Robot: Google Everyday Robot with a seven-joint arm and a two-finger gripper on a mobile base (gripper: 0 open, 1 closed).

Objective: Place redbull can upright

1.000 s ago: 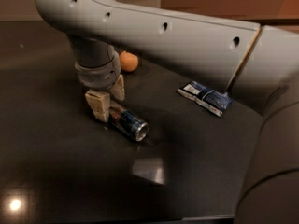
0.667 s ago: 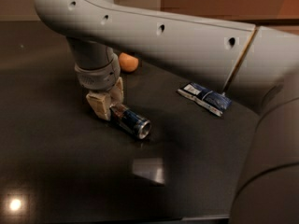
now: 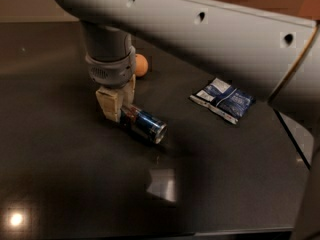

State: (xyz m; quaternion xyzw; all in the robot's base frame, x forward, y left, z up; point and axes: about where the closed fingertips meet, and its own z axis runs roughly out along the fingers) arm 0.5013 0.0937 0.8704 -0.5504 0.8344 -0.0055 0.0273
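Redbull can point(image 3: 145, 125) on its side, one end seemingly clasped inside the gripper point(image 3: 121, 112).

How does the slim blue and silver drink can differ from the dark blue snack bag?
The slim blue and silver metal can is a rounded cylinder on its side; the dark blue snack bag lies flat and crinkled. The can's far end is at the robot's hand; the bag sits apart from it. Both rest on the dark table.

Slim blue-and-silver metal redbull can point(image 3: 145, 125) lies on its side, silver end facing lower right; the gripper point(image 3: 119, 109) clamps its opposite end.
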